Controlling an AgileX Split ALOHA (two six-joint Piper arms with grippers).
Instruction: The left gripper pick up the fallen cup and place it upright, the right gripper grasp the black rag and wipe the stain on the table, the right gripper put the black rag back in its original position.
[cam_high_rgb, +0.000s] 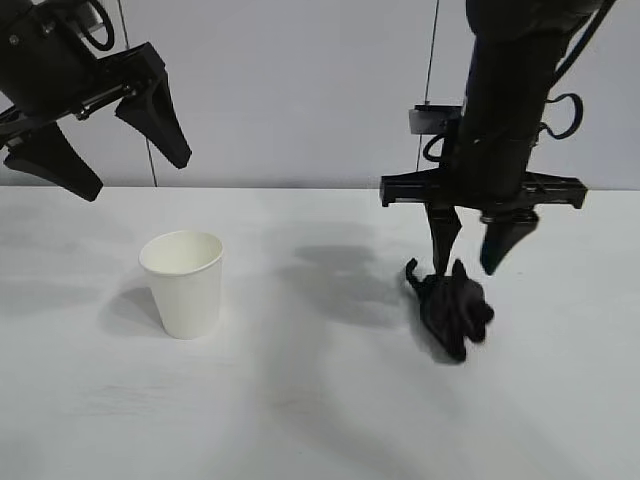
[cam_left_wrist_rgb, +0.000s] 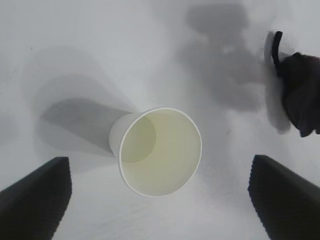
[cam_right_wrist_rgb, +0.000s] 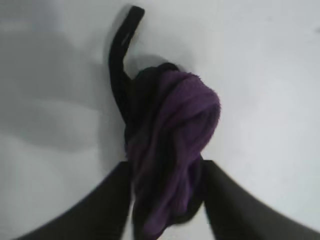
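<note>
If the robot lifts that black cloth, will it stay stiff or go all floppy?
Probably floppy: the black rag lies bunched in soft folds, with a thin strip trailing onto the table. It looks light. The right gripper, jaws straddling it, would likely lift it as a drooping bundle.

Robotics lab bench: bare white counter (cam_high_rgb: 320, 420) against plain grey wall (cam_high_rgb: 300, 90), two black robot arms, cables (cam_high_rgb: 432, 50) hanging behind.
</note>
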